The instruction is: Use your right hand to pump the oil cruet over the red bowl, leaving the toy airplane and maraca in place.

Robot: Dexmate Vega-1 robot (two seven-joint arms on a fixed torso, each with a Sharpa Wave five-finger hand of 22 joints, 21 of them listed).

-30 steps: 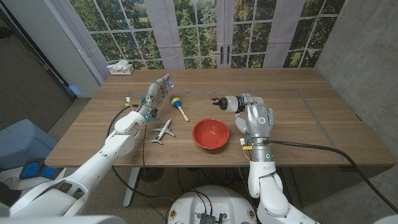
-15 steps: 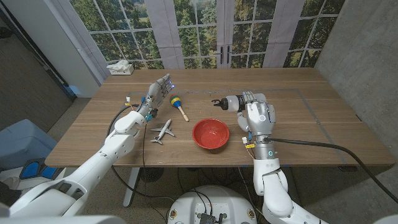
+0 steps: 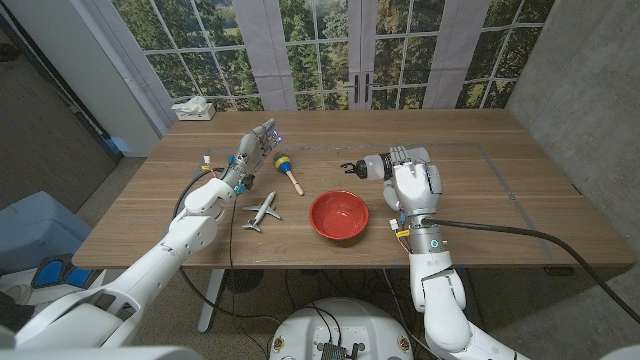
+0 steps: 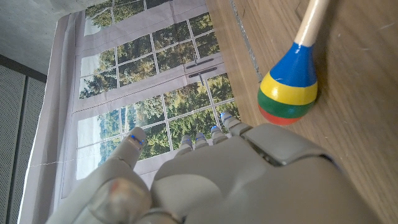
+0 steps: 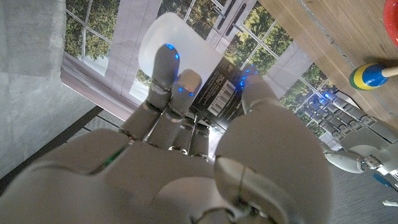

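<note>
The oil cruet (image 3: 372,164) is gripped in the right hand (image 3: 410,185), right of centre in the head view, fingers wrapped around the pale body and the dark spout pointed toward picture left. It is held beside the red bowl (image 3: 338,215), above its upper right rim, apparently not yet squarely over it. The cruet looks light and rigid, probably smooth plastic, so a slippery body is to be expected; a firm wrap around the middle seems best, with the pump head left free for pressing. The left hand (image 3: 254,148) is seen spread and holding nothing, just beside the maraca (image 3: 287,169). The toy airplane (image 3: 261,212) lies left of the bowl. Everything is set on a wooden table (image 3: 480,200), with tall windows and trees beyond.
</note>
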